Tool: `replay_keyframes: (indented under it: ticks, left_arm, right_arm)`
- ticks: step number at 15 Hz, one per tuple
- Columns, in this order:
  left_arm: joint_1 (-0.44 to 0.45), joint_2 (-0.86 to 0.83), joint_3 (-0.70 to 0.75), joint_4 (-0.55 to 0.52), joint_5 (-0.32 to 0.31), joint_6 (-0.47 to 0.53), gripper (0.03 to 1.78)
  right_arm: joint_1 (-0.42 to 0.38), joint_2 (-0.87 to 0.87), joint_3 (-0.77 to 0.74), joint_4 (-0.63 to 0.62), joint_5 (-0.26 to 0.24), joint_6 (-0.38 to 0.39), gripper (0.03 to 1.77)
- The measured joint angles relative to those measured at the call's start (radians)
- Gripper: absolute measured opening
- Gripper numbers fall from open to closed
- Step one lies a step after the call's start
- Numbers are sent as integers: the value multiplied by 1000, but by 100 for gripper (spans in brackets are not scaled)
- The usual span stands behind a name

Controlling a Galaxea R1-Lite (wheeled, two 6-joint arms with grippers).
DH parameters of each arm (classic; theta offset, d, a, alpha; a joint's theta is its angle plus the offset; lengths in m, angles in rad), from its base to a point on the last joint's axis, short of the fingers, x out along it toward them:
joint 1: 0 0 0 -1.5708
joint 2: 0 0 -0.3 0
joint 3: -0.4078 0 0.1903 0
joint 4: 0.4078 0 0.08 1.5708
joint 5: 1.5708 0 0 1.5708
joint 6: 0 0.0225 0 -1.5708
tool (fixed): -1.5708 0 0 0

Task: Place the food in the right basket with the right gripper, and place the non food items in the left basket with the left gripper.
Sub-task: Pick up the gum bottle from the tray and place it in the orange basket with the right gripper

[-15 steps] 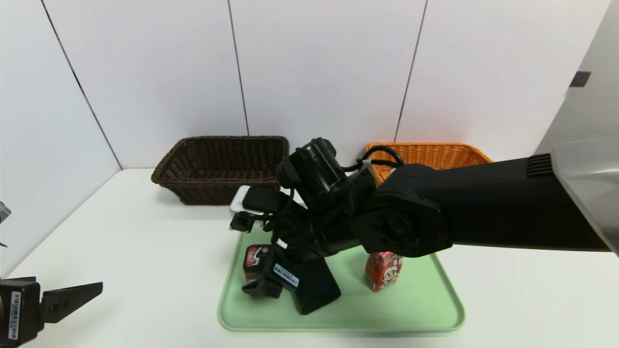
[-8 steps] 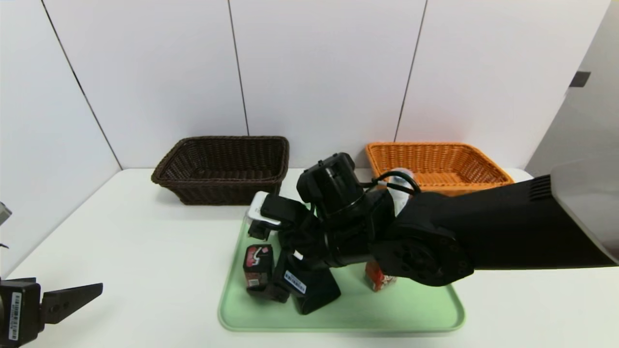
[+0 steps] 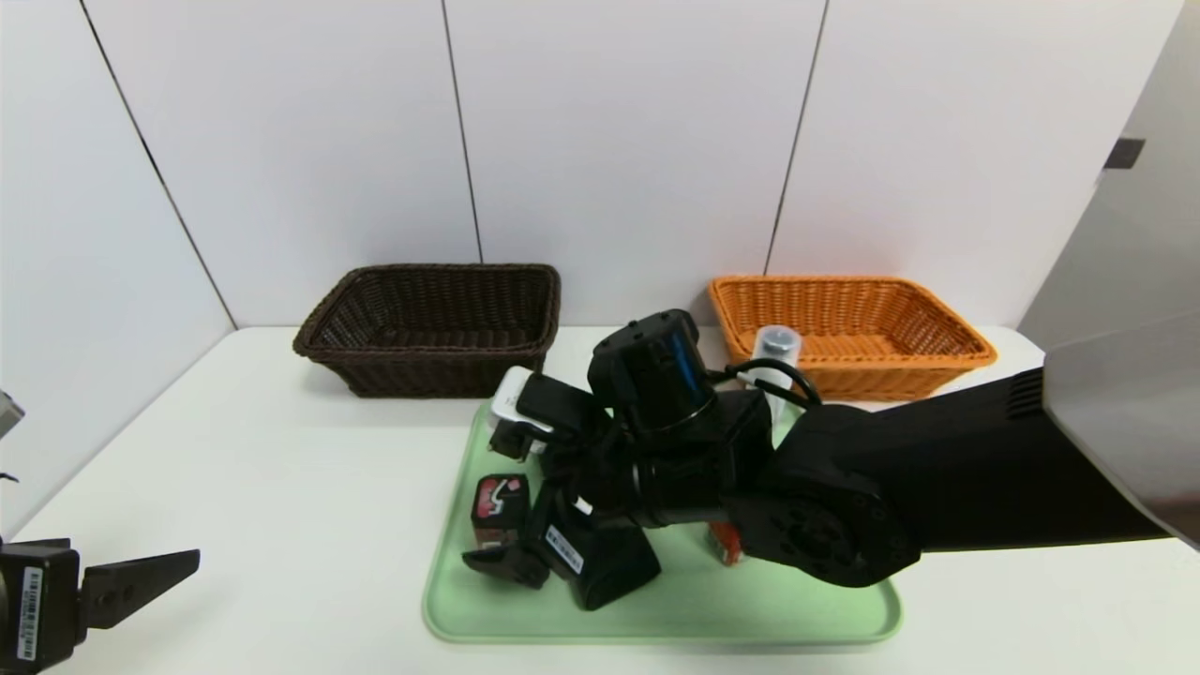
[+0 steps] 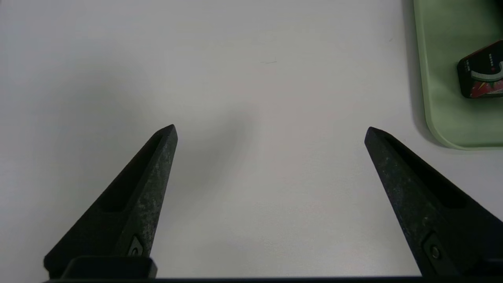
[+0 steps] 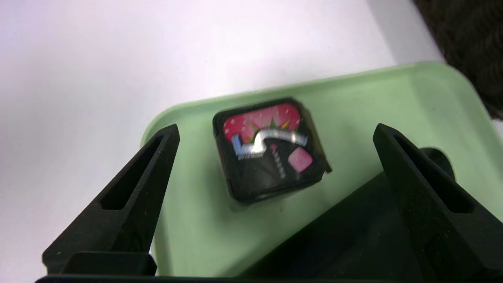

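Observation:
A dark boxy pack of food with a pink-red label [image 3: 497, 502] [image 5: 269, 151] stands at the left of the green tray [image 3: 656, 621]. My right gripper [image 3: 511, 548] [image 5: 275, 126] hangs open just above the tray, its fingers on either side of the pack and not touching it. A long black pouch [image 3: 609, 562] [image 5: 353, 236] lies beside the pack under that gripper. The red drink carton [image 3: 720, 546] is almost hidden behind my right arm. A white bottle with a grey cap [image 3: 774, 361] stands at the tray's back. My left gripper [image 3: 141, 577] [image 4: 271, 127] rests open over bare table at the near left.
The dark brown left basket [image 3: 431, 323] and the orange right basket [image 3: 848, 323] stand by the back wall, both with nothing seen inside. My right arm crosses over the tray's right half. White wall panels close the table at the left and back.
My right arm has dropped lower and swung toward the front, uncovering the orange basket and the white bottle. Its gripper has come down beside the dark pack. The left arm has not moved.

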Motion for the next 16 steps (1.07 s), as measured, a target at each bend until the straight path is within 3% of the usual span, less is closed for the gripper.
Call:
replay_keyframes:
  ticks: [2, 16]
  left_arm:
    - [0, 3, 0, 0, 0, 0, 169]
    - [0, 27, 0, -8, 0, 1, 169]
  right_arm:
    - [0, 15, 14, -72, 0, 32, 170]
    - [-6, 59, 47, -150, 0, 61, 170]
